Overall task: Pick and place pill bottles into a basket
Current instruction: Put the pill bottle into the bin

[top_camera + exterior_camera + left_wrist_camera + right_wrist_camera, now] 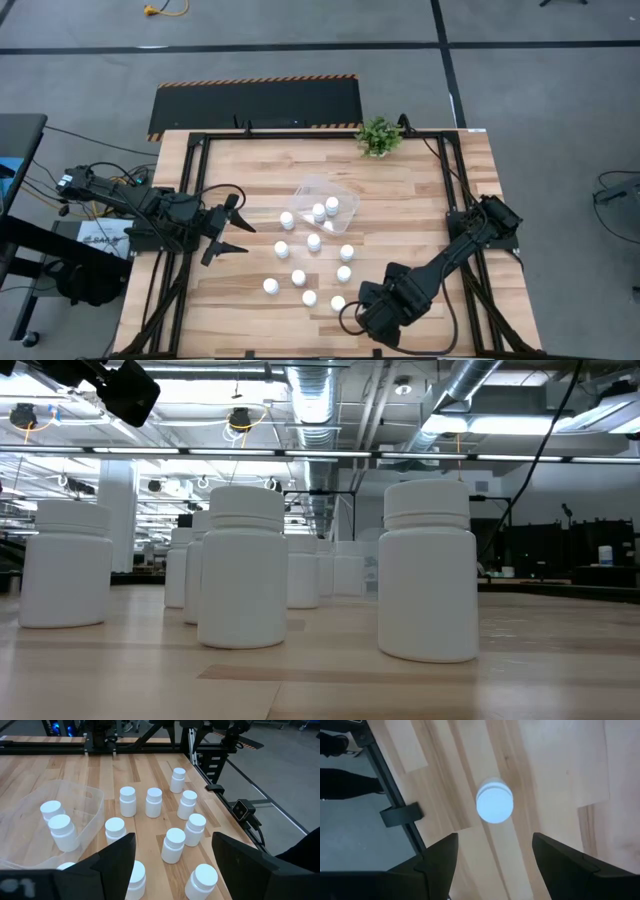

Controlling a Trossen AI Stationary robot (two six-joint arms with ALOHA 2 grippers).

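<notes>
The clear basket (310,187) stands mid-table with two white pill bottles (319,212) upright in it; its wall (92,800) also shows in the left wrist view. Several more bottles (298,277) stand upright on the wood nearer the front edge, and in the low view (240,565). My right gripper (495,840) is open and points down over the front of the table. One bottle (494,804) stands on the wood below it, just ahead of its fingers, untouched. My left gripper (225,225) waits open at the table's left, facing the bottles (173,845).
A small green potted plant (378,136) stands at the far edge. Black frame rails (455,190) run along the table's sides and back, and one rail (395,800) lies close beside my right gripper. Bare wood lies at the far left.
</notes>
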